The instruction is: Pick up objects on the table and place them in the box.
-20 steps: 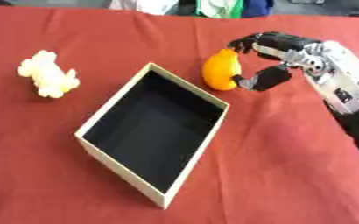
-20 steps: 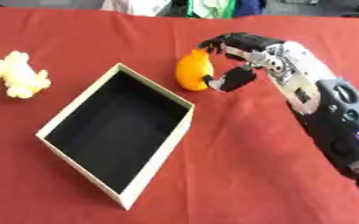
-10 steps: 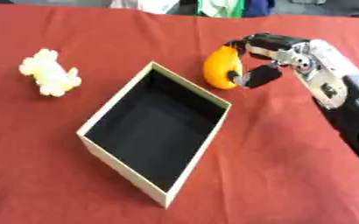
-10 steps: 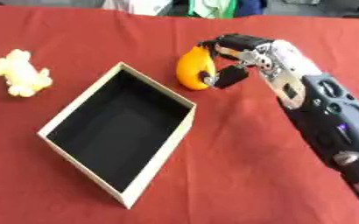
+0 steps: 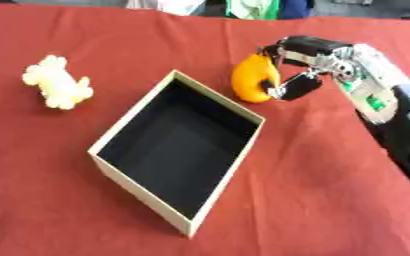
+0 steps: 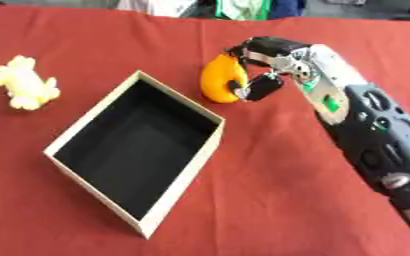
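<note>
An orange rounded object [image 5: 251,79] stands on the red cloth just past the far right corner of the open box [image 5: 243,142], a tan box with a black inside. My right hand [image 5: 298,65] comes in from the right, its fingers curled over the object's top and its thumb against the lower right side. A pale yellow lumpy toy [image 5: 57,83] lies on the cloth to the left of the box. My left hand shows in neither view.
The table is covered with a red cloth [image 5: 313,190]. Bits of white, green and blue cloth [image 5: 243,7] show at the far edge. Open cloth lies right of the box and in front of it.
My right hand has closed in on the orange object, fingers and thumb now curled round it. The object has stayed beside the box corner.
</note>
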